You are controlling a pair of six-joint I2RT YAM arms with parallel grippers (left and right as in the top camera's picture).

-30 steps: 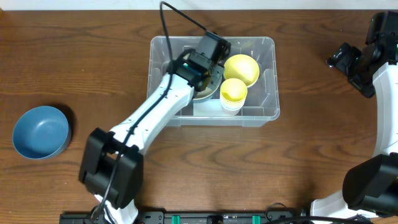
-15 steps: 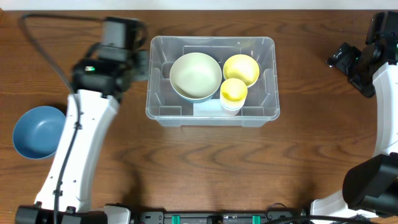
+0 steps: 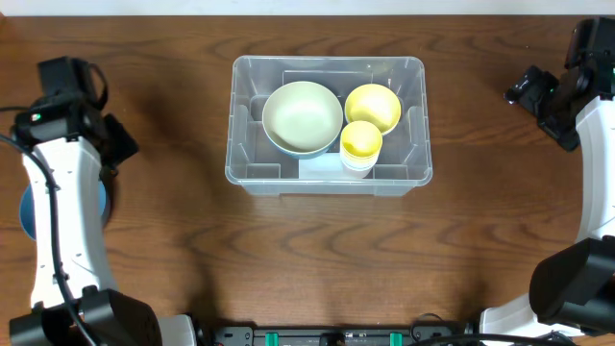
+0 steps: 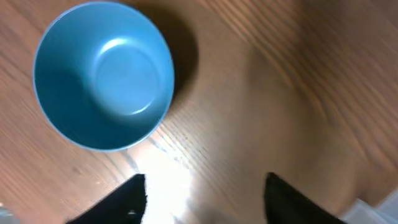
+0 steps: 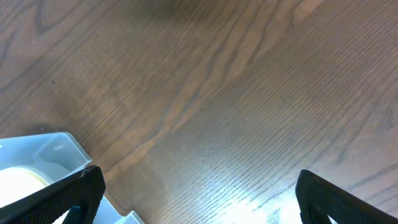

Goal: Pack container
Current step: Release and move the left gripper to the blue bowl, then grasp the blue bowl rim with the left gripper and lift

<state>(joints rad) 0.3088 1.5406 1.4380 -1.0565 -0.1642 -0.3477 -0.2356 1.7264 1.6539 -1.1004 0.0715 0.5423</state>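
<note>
container [image 3: 242,173], large clear rectangular plastic bin, sits mid desk [image 3: 307,259], holding pale green bowl [image 3: 303,117], yellow bowl [image 3: 373,106], yellow cup [image 3: 361,144]. left end effector [image 4: 205,199] part open, empty, near round blue bowl [image 4: 102,74] at left. right end effector [image 5: 208,199] wide, empty, far right.

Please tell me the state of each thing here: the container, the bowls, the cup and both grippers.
container: open, no lid, partly filled
pale green bowl: upright, inside the container
yellow bowl: opening up, inside the container
yellow cup: upright, empty, inside the container
blue bowl: upright, empty, on the table outside the container
left gripper: part open, holding nothing
right gripper: open, holding nothing
</note>
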